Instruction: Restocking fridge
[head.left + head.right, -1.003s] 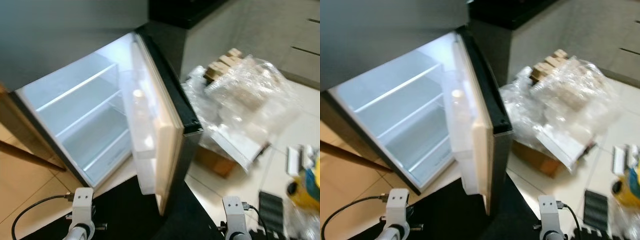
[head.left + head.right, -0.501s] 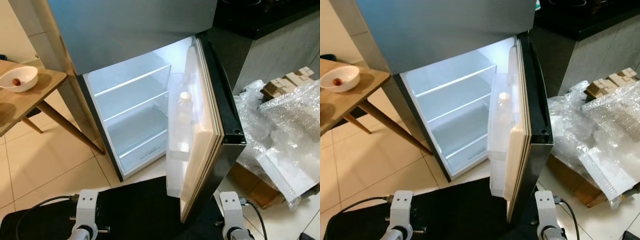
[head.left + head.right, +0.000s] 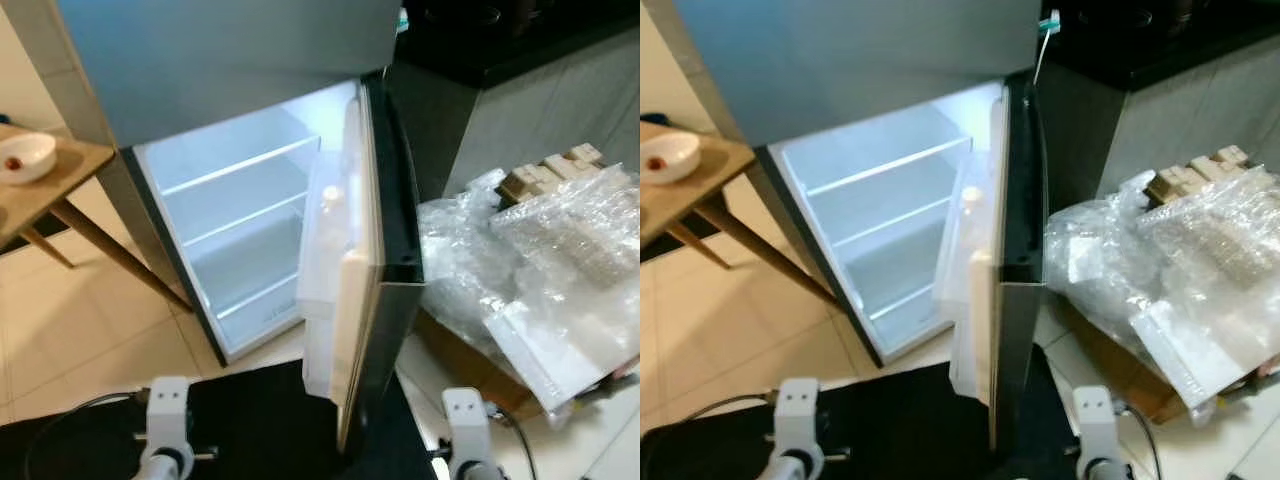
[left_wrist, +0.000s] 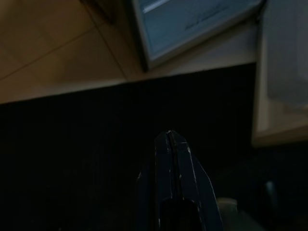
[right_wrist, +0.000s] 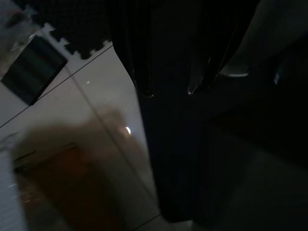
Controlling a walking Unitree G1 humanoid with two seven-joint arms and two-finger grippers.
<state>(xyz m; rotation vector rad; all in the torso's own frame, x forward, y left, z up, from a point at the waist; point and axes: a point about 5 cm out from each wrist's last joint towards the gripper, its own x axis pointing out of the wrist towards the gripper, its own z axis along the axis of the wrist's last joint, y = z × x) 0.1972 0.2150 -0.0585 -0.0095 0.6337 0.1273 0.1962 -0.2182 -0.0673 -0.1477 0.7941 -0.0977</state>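
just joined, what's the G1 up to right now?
It stands facing the open fridge, handling nothing. The shelves look bare; one bottle sits in the door rack. The left gripper hangs shut over the black floor mat; the right arm hangs idle. Bubble wrap is heaped over a cardboard box on the right, and a white bowl sits on the wooden table.

Home kitchen: open fridge (image 3: 250, 200), counter (image 3: 520, 60), tiles.

fridge (image 3: 240, 215) open, shelves bare, lit
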